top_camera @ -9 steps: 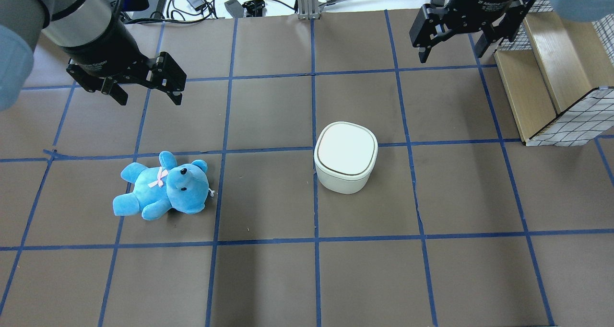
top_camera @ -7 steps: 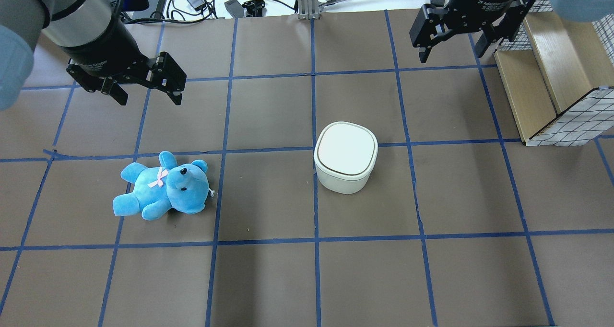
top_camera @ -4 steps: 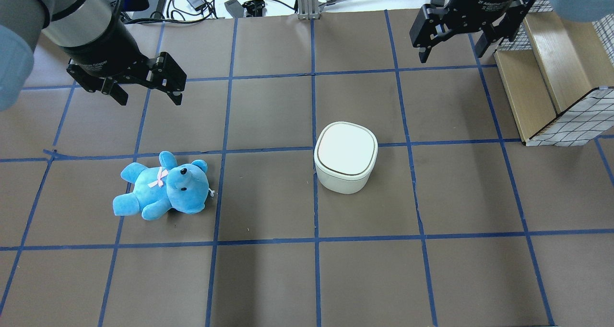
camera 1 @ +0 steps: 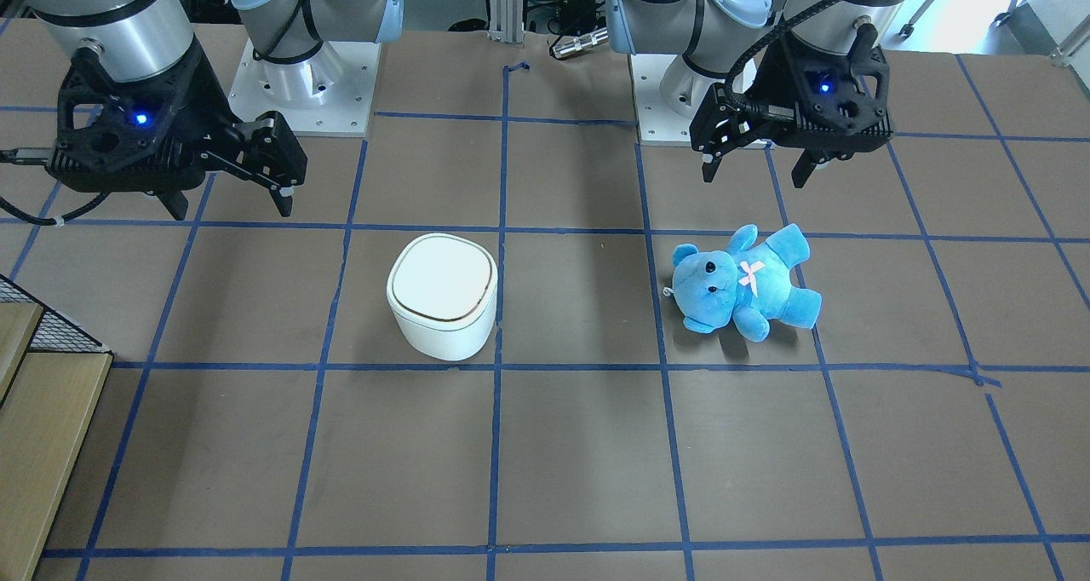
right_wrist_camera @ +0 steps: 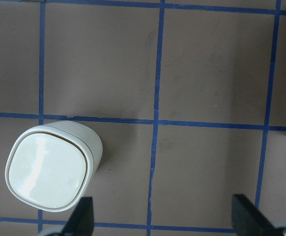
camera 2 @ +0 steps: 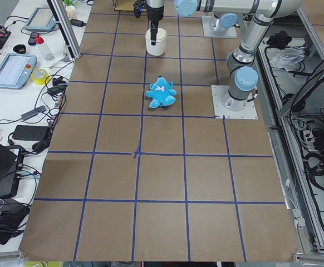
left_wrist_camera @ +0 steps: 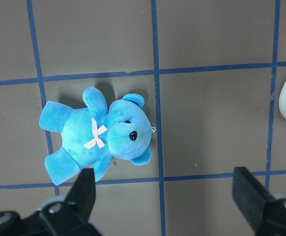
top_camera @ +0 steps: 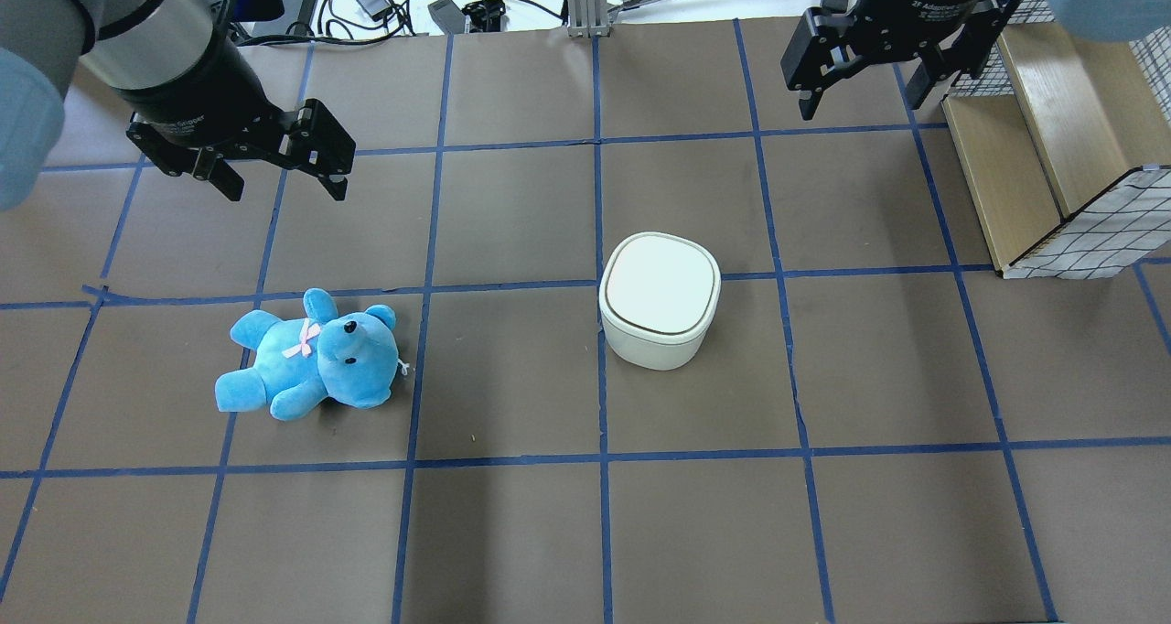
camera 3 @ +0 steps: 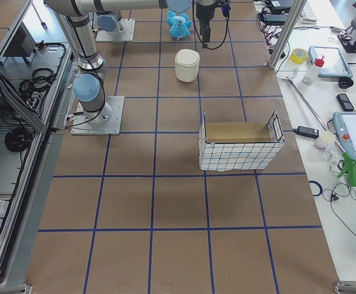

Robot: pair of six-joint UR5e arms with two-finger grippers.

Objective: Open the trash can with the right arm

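The white trash can [top_camera: 660,299] stands near the table's middle with its flat lid shut; it also shows in the front view [camera 1: 443,296] and the right wrist view [right_wrist_camera: 52,164]. My right gripper [top_camera: 864,102] is open and empty. It hangs above the table, behind and to the right of the can, apart from it; it also shows in the front view [camera 1: 230,206]. My left gripper [top_camera: 285,188] is open and empty, above and behind the blue plush bear [top_camera: 311,359].
A wire-mesh basket with a wooden box inside [top_camera: 1052,148] stands at the right edge, close to my right gripper. The brown table has a blue tape grid. Cables and small items lie beyond the far edge [top_camera: 384,2].
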